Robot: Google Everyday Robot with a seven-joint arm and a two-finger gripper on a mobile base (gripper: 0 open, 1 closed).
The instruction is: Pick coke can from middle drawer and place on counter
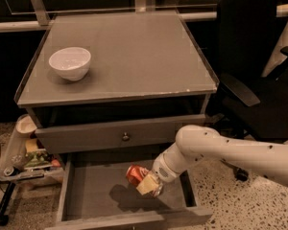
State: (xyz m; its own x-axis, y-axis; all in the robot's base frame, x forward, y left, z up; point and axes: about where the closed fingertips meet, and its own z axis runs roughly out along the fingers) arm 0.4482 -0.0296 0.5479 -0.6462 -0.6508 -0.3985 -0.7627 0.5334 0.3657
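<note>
The coke can [134,174] is red-orange and tilted, held over the open middle drawer [86,198] with its shadow on the drawer floor below. My gripper [149,185] is shut on the coke can from its right end, at the tip of the white arm [221,150] reaching in from the right. The can is lifted clear of the drawer floor, below the level of the counter [129,56], which spans the upper middle of the view.
A white bowl [70,63] sits on the counter's left side. A grey drawer front with a round knob [126,136] is above the open drawer. A black office chair [254,66] stands to the right. A cart with clutter [24,157] is at left.
</note>
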